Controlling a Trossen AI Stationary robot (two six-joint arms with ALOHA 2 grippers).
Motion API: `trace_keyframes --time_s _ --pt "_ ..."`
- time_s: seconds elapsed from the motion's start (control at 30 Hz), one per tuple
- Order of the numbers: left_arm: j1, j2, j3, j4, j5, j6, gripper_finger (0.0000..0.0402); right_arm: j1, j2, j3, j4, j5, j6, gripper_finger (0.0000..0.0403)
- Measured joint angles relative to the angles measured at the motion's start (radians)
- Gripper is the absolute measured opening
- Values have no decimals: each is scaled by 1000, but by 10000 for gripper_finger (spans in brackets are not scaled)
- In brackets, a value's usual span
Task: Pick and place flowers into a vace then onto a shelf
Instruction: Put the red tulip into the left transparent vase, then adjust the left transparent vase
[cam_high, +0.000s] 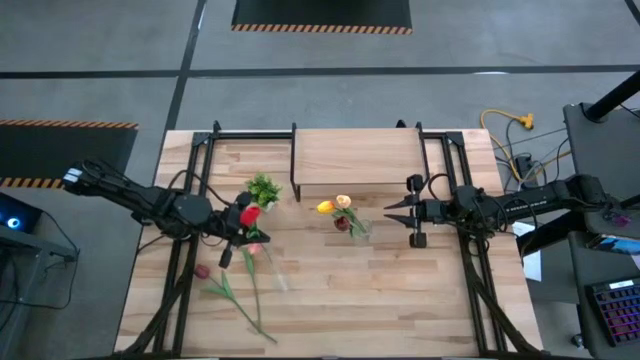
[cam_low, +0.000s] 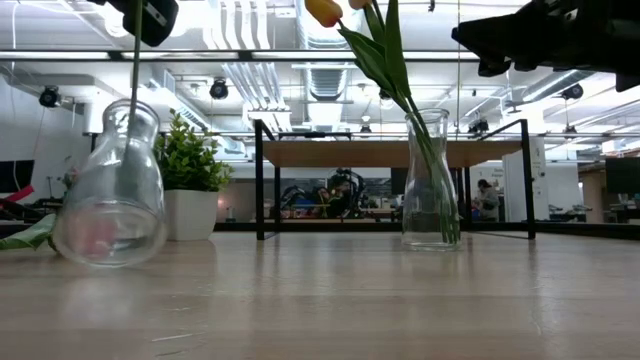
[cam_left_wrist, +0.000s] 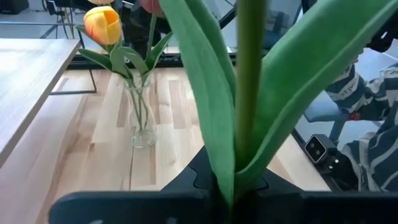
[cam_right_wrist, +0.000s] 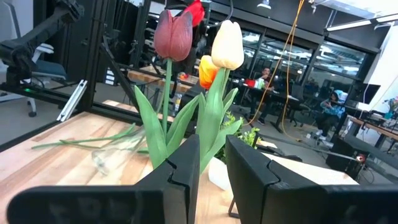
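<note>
Now the left gripper (cam_high: 240, 222) is shut tight on a red tulip (cam_high: 250, 214), its stem going down into the near vase (cam_low: 110, 190). The right gripper (cam_high: 392, 210) waits just beside the other vase (cam_low: 430, 180), fingers a little apart, holding nothing. That vase has 3 tulips (cam_right_wrist: 199, 56). 2 more flowers (cam_high: 235, 295) lie on the table (cam_high: 400, 300). Nothing is on the shelf (cam_high: 355, 160) yet. Only the low view and the left wrist view show the glass clearly

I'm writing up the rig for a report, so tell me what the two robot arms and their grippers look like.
Both arms are dark, nearly black, slim and jointed, with black cables running along them. The left arm has a small white patch near its outer end. Each ends in a two-finger gripper: the left gripper and the right gripper. The right gripper's fingers are long, matte black wedges that taper to points.
</note>
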Motion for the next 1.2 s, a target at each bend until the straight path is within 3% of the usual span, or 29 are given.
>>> trace_keyframes --time_s 1.2 --pt "1 0 5 54 -6 -1 0 -1 -1 0 1 0 -4 68"
